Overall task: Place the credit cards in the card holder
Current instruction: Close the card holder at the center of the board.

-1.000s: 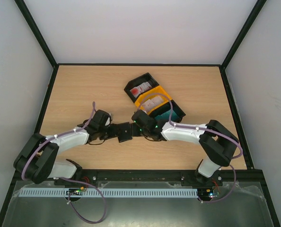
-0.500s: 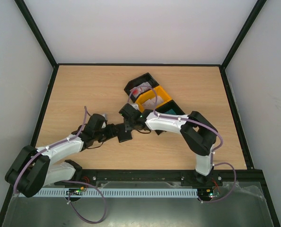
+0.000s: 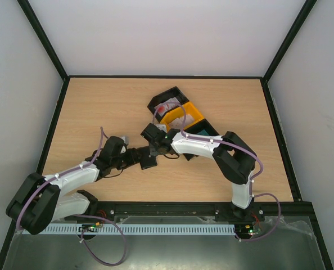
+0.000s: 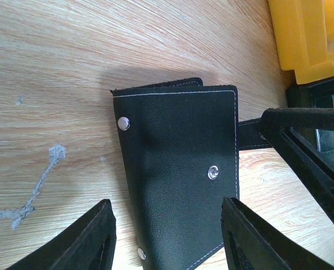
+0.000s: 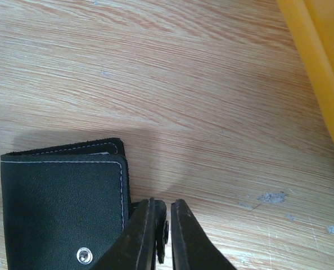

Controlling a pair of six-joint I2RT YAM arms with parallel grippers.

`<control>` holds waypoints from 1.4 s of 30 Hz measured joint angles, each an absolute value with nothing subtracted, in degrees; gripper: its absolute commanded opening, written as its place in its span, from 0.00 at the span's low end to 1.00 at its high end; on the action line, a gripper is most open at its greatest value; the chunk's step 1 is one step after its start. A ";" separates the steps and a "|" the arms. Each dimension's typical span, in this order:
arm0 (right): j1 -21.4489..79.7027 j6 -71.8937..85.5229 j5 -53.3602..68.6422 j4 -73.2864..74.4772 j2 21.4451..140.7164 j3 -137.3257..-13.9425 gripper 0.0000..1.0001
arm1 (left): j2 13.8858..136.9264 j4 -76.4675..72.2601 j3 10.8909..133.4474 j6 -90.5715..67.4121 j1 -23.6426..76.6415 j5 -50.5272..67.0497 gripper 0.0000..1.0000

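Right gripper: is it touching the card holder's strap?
Touching. The right wrist view shows the right gripper closed on the strap of the card holder, its snap visible inside the grip.

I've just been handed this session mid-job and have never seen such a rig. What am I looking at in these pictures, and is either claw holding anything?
Two robot arms are bolted at the near edge of a wooden table. The overhead picture looks down from behind them; the other two come from a camera on each wrist, so the black prongs there are that arm's own fingers. The black card holder lies closed on the table. The left gripper is open, straddling it. The right gripper looks pinched shut on its snap strap. Beyond sit a yellow tray and two black trays with credit cards inside.
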State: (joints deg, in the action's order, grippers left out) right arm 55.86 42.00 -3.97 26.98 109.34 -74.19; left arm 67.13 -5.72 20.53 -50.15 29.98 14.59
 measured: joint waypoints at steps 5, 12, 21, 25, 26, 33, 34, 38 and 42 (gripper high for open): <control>55.86 42.52 -4.03 27.29 109.27 -74.17 0.04 | 67.16 -6.07 20.53 -50.15 29.98 14.68 0.53; 55.86 42.72 -4.21 27.42 108.44 -73.87 0.09 | 67.16 -6.57 20.53 -50.17 29.98 14.81 0.53; 55.86 42.92 -4.58 27.59 108.31 -73.38 0.05 | 67.18 -6.59 20.47 -50.19 29.98 14.81 0.53; 55.86 43.13 -4.51 27.57 108.27 -73.32 0.10 | 67.18 -6.79 20.16 -50.19 29.98 14.85 0.53; 55.86 43.18 -4.49 27.59 108.14 -73.30 0.10 | 67.22 -6.83 20.08 -50.19 29.98 14.90 0.53; 55.86 43.77 -4.54 27.57 106.94 -73.30 0.05 | 67.26 -6.98 19.77 -50.19 29.98 14.98 0.53; 55.86 43.77 -4.51 27.57 106.91 -73.30 0.05 | 67.26 -6.98 19.77 -50.19 29.98 14.98 0.53; 55.86 43.94 -4.36 27.57 106.91 -73.25 0.07 | 67.26 -6.98 19.75 -50.19 29.98 14.98 0.53; 55.86 43.92 -3.60 27.57 106.94 -73.19 0.09 | 67.26 -6.98 19.75 -50.19 29.98 14.98 0.53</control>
State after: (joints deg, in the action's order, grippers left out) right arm 55.86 43.92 -3.60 27.57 106.94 -73.19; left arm 67.26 -6.98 19.75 -50.19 29.98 14.98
